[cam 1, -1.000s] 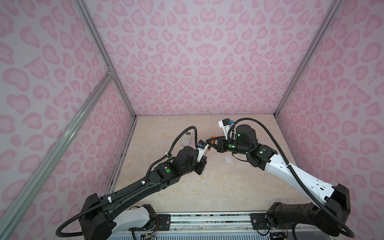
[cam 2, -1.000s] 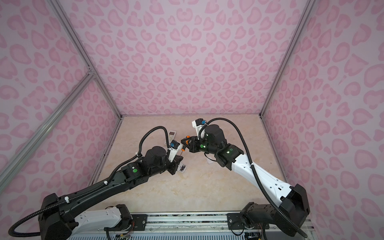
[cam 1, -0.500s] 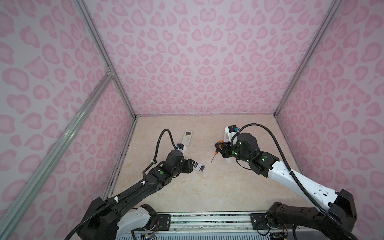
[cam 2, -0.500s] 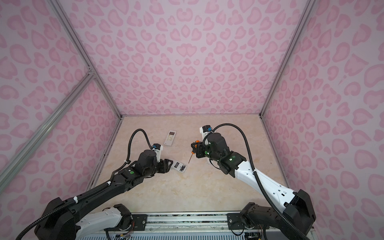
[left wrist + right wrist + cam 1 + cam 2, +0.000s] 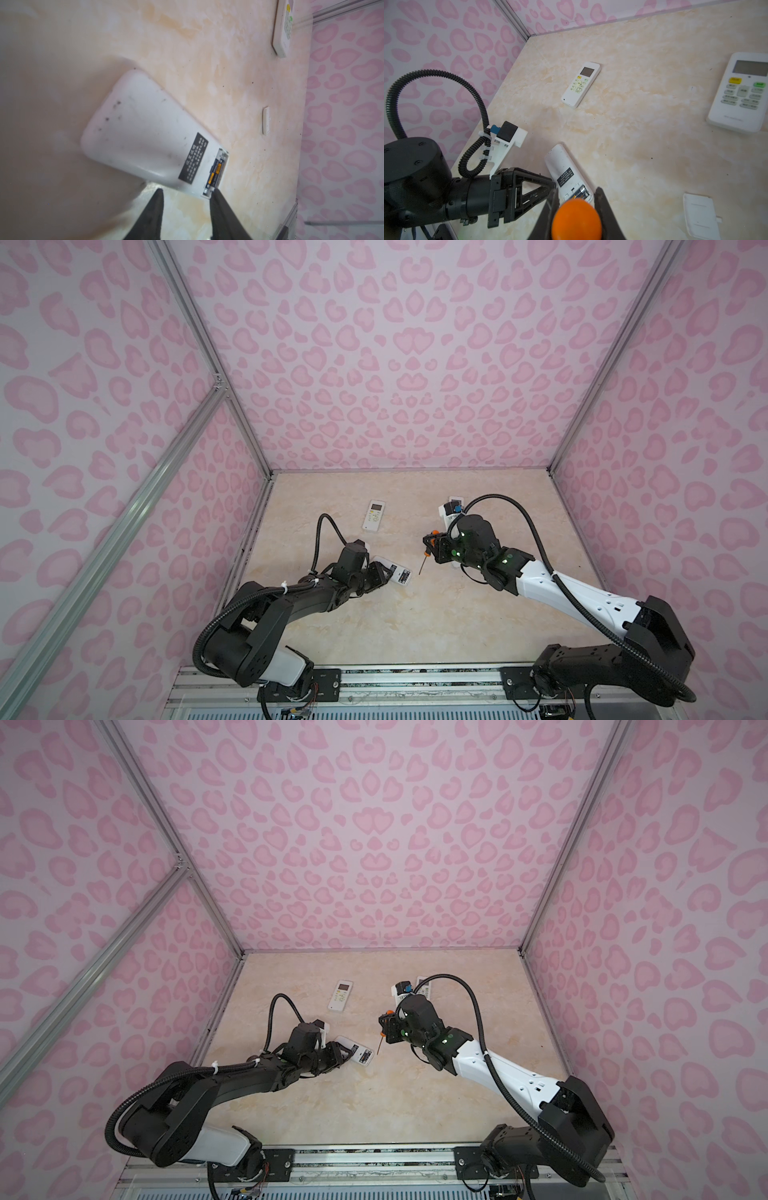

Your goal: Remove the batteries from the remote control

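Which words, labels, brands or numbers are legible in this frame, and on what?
On the face-down remote, black label: white print, too blurred to read.
On the batteries in its open bay: orange markings, unreadable.
On the slim face-up remote and wide face-up remote: button captions too small.
Nothing quotable.

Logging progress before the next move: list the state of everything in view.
Face-down remote: battery compartment open.
Batteries: in the compartment.
Cover: off, lying flat.
Screwdriver: held by right gripper.
Left gripper: open, at the remote's end.
Slim remote: face up.
Wide remote: face up.
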You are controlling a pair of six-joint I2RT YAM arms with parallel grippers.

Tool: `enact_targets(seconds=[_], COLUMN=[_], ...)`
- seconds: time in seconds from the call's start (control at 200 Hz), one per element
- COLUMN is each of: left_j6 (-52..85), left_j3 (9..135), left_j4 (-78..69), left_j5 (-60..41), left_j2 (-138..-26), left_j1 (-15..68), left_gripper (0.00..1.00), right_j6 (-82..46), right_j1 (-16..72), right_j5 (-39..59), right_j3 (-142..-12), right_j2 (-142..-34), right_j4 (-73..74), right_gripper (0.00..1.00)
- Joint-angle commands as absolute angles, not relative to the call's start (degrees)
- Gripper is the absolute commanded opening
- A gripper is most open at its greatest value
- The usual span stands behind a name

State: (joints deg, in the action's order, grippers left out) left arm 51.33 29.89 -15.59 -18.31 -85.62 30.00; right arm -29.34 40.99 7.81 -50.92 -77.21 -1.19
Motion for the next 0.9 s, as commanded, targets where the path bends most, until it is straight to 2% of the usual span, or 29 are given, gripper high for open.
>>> enact_targets(seconds=[0.0, 0.285, 0.605, 0.895], left_j6=[51.87, 50.63, 51.86, 54.12], left_j3=[31.52, 35.6, 29.59, 26.16], left_j4=[-19.95, -20.15, -17.08, -19.38], left_j5=[-19.14, -18.92, -13.94, -15.59], left_j2=[-87.29, -91.84, -82.56, -84.39], left_j1=[29.96, 29.93, 29.8, 29.45], left_gripper=[0.4, 0.47, 0.53, 0.55], right_j6=[-28.01, -26.38, -26.66, -28.36], right_j1=[41.06, 40.96, 42.63, 45.13], right_j5=[7.78, 7.32, 6.19, 4.89], right_j3=[-51.05, -50.52, -47.1, -45.38], right_j2=[-78.84, -81.96, -81.66, -82.93], right_j4=[1.07, 3.15, 6.03, 8.58], right_gripper=[0.0, 0.0, 0.0, 0.0])
